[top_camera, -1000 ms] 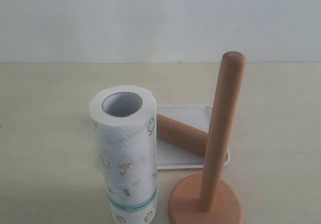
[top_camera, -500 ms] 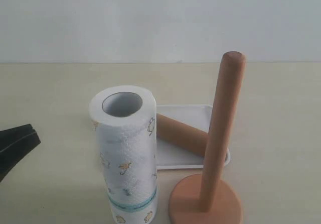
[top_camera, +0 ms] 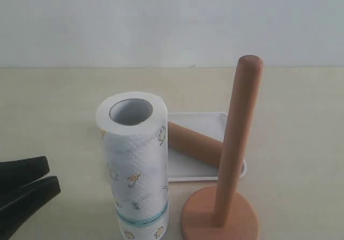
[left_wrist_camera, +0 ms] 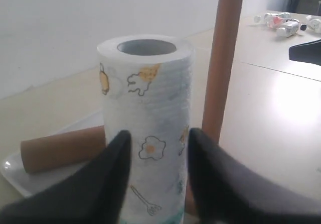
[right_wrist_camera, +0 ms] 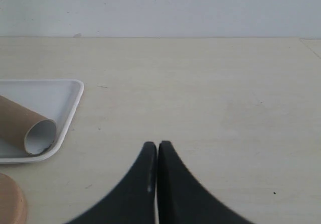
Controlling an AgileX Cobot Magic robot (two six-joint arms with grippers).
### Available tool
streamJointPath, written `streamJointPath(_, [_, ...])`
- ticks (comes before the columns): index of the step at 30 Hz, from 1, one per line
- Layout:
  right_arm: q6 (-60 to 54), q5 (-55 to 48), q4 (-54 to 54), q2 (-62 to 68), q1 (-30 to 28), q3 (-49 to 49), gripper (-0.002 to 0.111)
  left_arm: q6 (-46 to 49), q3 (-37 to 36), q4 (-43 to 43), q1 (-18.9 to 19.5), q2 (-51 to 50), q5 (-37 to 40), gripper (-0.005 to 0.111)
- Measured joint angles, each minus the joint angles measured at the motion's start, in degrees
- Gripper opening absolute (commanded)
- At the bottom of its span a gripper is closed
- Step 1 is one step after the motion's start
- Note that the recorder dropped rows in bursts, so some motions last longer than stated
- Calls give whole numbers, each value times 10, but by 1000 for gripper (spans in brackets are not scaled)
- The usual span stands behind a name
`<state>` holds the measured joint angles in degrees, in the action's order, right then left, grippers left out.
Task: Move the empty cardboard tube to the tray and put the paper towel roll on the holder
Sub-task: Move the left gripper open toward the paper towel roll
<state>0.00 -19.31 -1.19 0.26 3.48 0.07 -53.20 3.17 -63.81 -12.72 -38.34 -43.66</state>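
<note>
The tube (top_camera: pixel 194 143) lies slanted in the tray (top_camera: pixel 201 119), behind the roll (top_camera: pixel 134 164) and the holder (top_camera: pixel 231 159). The roll stands upright on the pale beige tabletop (top_camera: pixel 64 105), core hole up, just beside the holder's base. The left gripper (top_camera: pixel 52 175), jaws apart, hovers left of the roll without touching it. The right gripper (right_wrist_camera: pixel 157 144) is closed on nothing, over the tabletop near the tray. A plain white wall (top_camera: pixel 172 19) stands behind.
</note>
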Motion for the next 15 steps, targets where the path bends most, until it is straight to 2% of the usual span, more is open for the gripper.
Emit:
streamJointPath(2, [0, 0, 0, 0, 0, 0, 0, -24, 0, -3, 0, 0, 0, 88])
streamJointPath(4, [0, 0, 0, 0, 0, 0, 0, -45, 0, -3, 0, 0, 0, 105])
streamJointPath(5, [0, 0, 0, 0, 0, 0, 0, -55, 0, -3, 0, 0, 0, 110])
streamJointPath(11, [0, 0, 0, 0, 0, 0, 0, -95, 0, 2, 0, 0, -18, 110])
streamJointPath(15, [0, 0, 0, 0, 0, 0, 0, -79, 0, 4, 0, 0, -33, 110])
